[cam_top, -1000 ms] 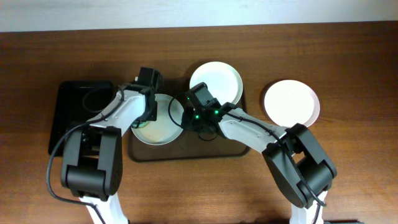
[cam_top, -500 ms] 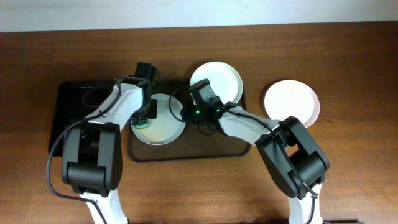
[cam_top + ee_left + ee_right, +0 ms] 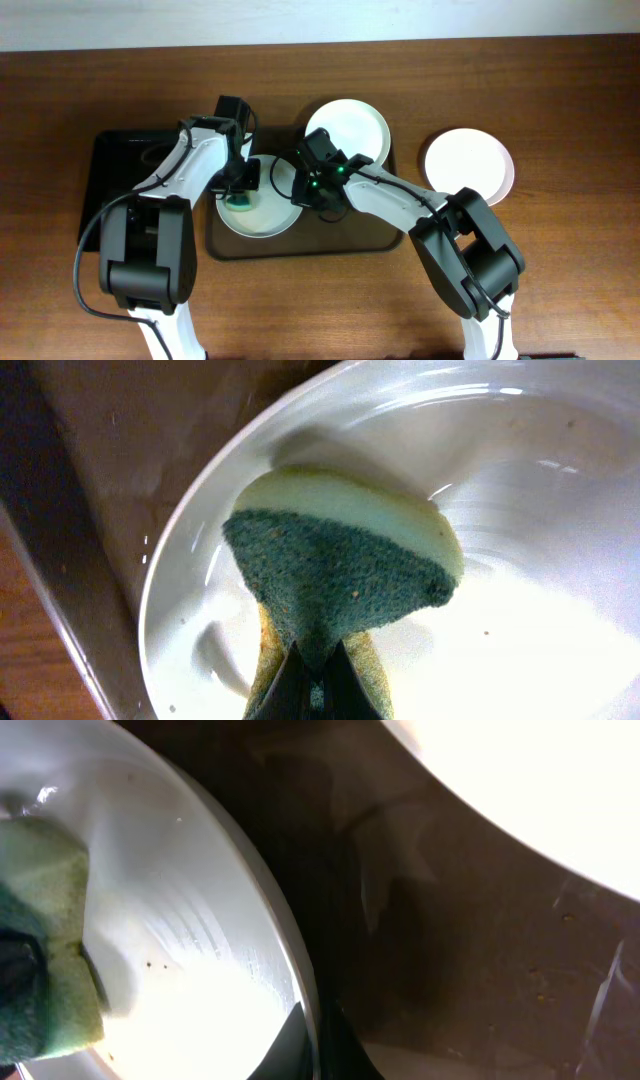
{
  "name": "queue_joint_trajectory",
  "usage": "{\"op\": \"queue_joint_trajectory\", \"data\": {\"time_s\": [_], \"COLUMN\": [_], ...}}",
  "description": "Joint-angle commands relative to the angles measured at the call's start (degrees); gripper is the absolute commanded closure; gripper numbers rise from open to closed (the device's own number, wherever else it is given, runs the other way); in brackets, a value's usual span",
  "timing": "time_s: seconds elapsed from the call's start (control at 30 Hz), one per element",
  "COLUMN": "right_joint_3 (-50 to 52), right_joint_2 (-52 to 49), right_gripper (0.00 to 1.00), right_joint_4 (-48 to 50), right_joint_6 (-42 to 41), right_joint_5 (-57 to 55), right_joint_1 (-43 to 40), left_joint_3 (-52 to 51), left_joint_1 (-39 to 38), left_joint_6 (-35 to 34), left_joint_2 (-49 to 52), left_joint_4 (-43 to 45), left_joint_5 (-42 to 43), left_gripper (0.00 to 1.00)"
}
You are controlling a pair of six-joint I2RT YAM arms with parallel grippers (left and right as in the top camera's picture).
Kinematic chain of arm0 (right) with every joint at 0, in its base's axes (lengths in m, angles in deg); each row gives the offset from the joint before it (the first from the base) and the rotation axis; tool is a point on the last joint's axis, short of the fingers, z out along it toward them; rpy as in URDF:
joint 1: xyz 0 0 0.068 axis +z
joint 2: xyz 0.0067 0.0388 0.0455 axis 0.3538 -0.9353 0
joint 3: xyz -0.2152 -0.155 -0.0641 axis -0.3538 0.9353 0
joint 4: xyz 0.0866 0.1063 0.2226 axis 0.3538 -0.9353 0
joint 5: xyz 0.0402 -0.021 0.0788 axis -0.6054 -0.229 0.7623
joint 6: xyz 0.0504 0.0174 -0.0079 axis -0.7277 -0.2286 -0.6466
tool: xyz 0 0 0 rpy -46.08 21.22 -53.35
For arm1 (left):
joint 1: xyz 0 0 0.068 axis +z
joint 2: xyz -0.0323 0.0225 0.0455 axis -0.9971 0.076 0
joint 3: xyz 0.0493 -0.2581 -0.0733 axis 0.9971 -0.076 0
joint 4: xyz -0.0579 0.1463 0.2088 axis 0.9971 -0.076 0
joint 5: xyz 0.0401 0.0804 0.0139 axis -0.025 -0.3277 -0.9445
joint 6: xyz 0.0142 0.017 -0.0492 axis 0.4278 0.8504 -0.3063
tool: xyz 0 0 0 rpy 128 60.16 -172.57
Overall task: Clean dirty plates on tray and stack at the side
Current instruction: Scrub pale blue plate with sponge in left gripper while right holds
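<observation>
On the dark-brown tray (image 3: 300, 245) lie two plates. The left plate (image 3: 268, 212) is pale; my left gripper (image 3: 240, 195) is shut on a green-and-yellow sponge (image 3: 340, 565) pressed onto it (image 3: 520, 610). My right gripper (image 3: 305, 190) is shut on this plate's right rim (image 3: 300, 970); the sponge shows at the left edge of the right wrist view (image 3: 40, 950). A second white plate (image 3: 350, 125) lies at the tray's back, also in the right wrist view (image 3: 540, 790). A third white plate (image 3: 468, 165) sits on the table to the right of the tray.
A smaller black tray (image 3: 115, 185) lies left of the brown tray, under the left arm. The brown wooden table (image 3: 570, 260) surrounds everything. A pale wall edge runs along the back.
My left gripper has moved the sponge rightward and toward the middle of the left plate. My right gripper has stayed on the plate's right rim.
</observation>
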Motion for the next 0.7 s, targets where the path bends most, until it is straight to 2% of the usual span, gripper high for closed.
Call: {"op": "queue_joint_trajectory", "data": {"time_s": [0.0, 0.13, 0.27, 0.33, 0.4, 0.43, 0.57, 0.67], "right_joint_3": [0.3, 0.3, 0.3, 0.3, 0.3, 0.3, 0.3, 0.3], "right_joint_2": [-2.6, -2.6, -2.6, -2.6, -2.6, -2.6, -2.6, -2.6], "right_gripper": [0.96, 0.96, 0.96, 0.96, 0.96, 0.96, 0.96, 0.96], "right_joint_4": [-1.2, -1.0, -0.7, -0.7, -0.8, -0.8, -0.8, -0.8], "right_joint_6": [0.5, 0.8, 0.8, 0.8, 0.8, 1.0, 1.0, 1.4], "right_joint_5": [-1.9, -1.9, -1.9, -1.8, -1.8, -1.8, -1.6, -1.1], "right_joint_1": [-0.5, -0.5, -0.5, -0.5, -0.5, -0.5, -0.5, -0.5], "left_joint_3": [3.3, 1.3, -7.3, -9.9, -9.5, -8.9, -4.9, 5.2], "left_joint_1": [0.8, 0.5, 0.5, 0.5, 0.6, 0.6, 3.1, 6.6], "left_joint_6": [1.4, 1.4, 1.4, 1.4, 5.9, 6.8, 7.2, 7.2], "left_joint_2": [1.1, 1.1, 1.1, 1.1, 1.1, 1.1, 1.1, 1.1], "left_joint_4": [1.9, 8.0, 7.6, 6.8, 6.1, 5.9, 2.5, -2.3], "left_joint_5": [-8.0, -9.2, -6.8, -0.8, 17.2, 22.7, 25.8, 29.3], "left_gripper": [0.99, 0.99, 0.99, 0.99, 0.99, 0.99, 1.00, 1.00]}}
